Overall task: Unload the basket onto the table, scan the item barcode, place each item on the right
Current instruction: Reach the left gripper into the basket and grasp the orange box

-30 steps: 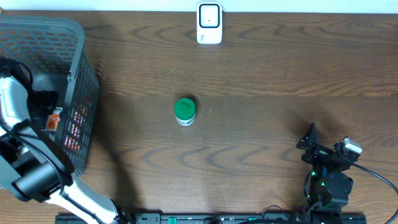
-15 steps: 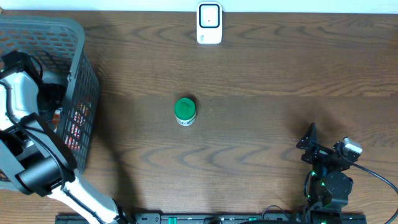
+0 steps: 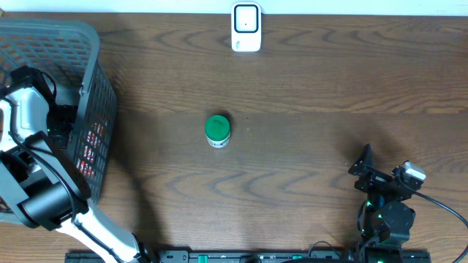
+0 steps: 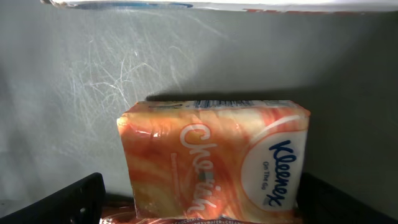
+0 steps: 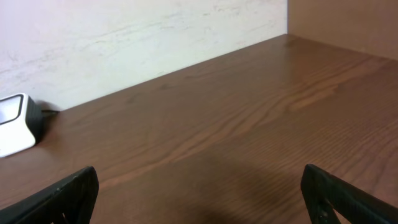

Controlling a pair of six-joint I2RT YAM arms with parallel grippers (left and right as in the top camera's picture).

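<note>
**DESK:** Where is the item?

**FIELD:** An orange Kleenex pack (image 4: 214, 158) lies flat on the grey floor of the mesh basket (image 3: 95, 102), at the left end of the table (image 3: 329, 88). The left gripper (image 4: 202, 208) hangs right over it with its 2 fingers spread wide, 1 to each side, gripping nothing.

**DESK:** What could go wrong?

**FIELD:** The soft film wrap could crumple or slip out of a pinch. A finger could also snag the basket wall on the lift. No barcode shows on the upturned face, so the pack may reach the scanner (image 3: 246, 28) at the table's far edge facing the wrong way.

**DESK:** What else is in the basket?

**FIELD:** A white-edged package sits just beyond the pack, and red-and-white printed packs show through the mesh. Outside it, 1 green-lidded jar (image 3: 217, 130) stands alone mid-table. The right gripper (image 5: 199, 205) rests at the near right, fingers apart and empty.
</note>
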